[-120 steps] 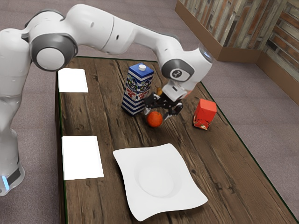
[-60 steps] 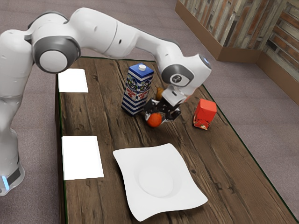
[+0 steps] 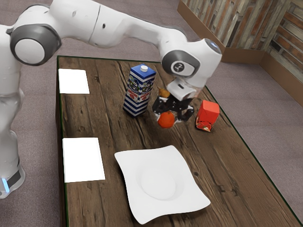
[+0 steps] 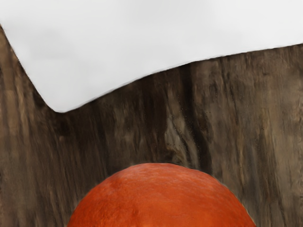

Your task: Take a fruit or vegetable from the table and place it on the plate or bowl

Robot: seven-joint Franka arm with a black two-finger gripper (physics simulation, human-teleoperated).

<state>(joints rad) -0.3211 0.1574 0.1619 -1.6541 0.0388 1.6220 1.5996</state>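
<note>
Black two-finger hand [image 3: 169,116]: clamped on the round orange fruit [image 3: 166,121], one finger on either side. The fruit sits at mid-width of the dark wooden tabletop [image 3: 227,161], in its far half. Whether the fruit is clear of the wood cannot be told.

Tall blue-and-white striped carton with a white cap [image 3: 139,90]: upright, just beside the hand on the exterior view's left. Red box [image 3: 207,115]: near the hand on the other side, close to the tabletop's edge at the exterior view's right. A small brownish-orange item [image 3: 163,93] is partly hidden behind the hand.

White square plate with wavy edges [image 3: 161,182]: towards the near edge. In the wrist view, a strip of bare wood [image 4: 227,118] separates the fruit [image 4: 161,198] from the plate's rim and corner [image 4: 142,42].

Two white paper sheets [image 3: 73,81] [image 3: 83,159] lie along the edge at the exterior view's left, well apart from the hand.
</note>
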